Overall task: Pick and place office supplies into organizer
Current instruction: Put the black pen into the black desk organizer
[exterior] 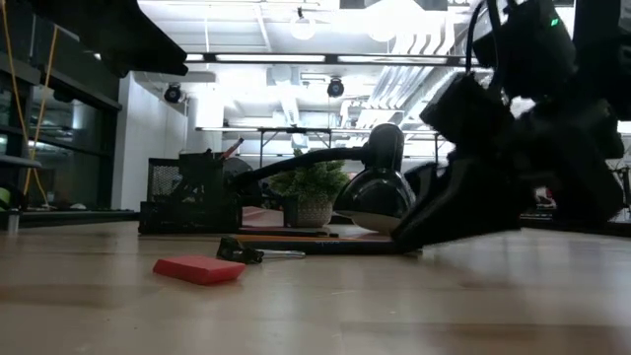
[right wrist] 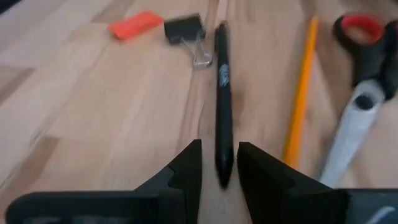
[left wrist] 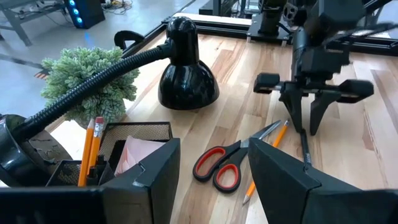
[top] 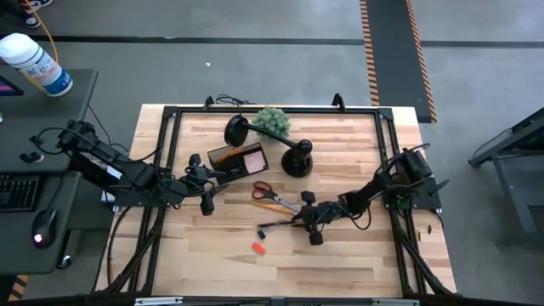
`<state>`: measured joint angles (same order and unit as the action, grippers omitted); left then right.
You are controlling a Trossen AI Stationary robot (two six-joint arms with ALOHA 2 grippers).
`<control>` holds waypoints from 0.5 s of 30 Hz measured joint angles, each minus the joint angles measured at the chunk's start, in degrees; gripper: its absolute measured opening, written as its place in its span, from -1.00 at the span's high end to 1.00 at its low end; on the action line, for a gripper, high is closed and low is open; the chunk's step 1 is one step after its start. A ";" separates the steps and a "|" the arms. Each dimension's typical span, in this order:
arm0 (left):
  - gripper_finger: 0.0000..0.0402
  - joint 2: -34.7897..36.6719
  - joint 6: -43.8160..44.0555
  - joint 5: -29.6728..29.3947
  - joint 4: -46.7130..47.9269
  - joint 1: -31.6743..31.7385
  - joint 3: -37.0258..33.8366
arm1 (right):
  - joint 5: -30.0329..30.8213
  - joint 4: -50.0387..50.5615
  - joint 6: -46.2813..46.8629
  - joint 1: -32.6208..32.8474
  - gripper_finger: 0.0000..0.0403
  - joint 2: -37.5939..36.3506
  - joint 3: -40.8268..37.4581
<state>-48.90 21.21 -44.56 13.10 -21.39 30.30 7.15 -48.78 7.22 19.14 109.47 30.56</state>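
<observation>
— Pen (right wrist: 222,93), thin and black, lies flat on the pale wooden table (top: 357,263). Why is the right gripper (right wrist: 219,163) so low?

— Its two fingers sit on each side of the pen's end, partly open, so they can pinch it.

— And the left gripper (left wrist: 211,171)?

— It waits partly open and empty beside the dark mesh organizer (left wrist: 134,140), near the smooth orange-handled scissors (left wrist: 227,163).

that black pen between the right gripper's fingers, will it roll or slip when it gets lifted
The black pen looks slim, round and smooth, so it would probably roll if nudged sideways. The right gripper straddles one end, so it may droop or pivot when lifted. It looks stiff and probably light.
</observation>
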 joint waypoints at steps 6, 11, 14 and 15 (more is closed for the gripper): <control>0.11 0.00 -0.13 0.00 0.29 0.00 0.00 | -0.94 -4.68 0.20 -0.02 0.53 4.44 1.52; 0.11 0.00 -0.13 0.00 0.39 0.00 0.00 | -1.59 -5.88 0.76 -0.72 0.66 5.73 1.82; 0.11 0.00 -0.29 0.00 0.39 0.00 0.00 | -2.39 -5.33 1.29 -1.26 0.87 5.73 1.82; 0.11 0.00 -0.34 0.00 0.39 0.00 0.00 | -2.69 -5.31 1.29 -1.45 0.88 5.75 1.82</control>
<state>-48.90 20.88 -44.56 13.50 -21.39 30.30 4.47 -54.09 8.51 17.68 115.21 32.38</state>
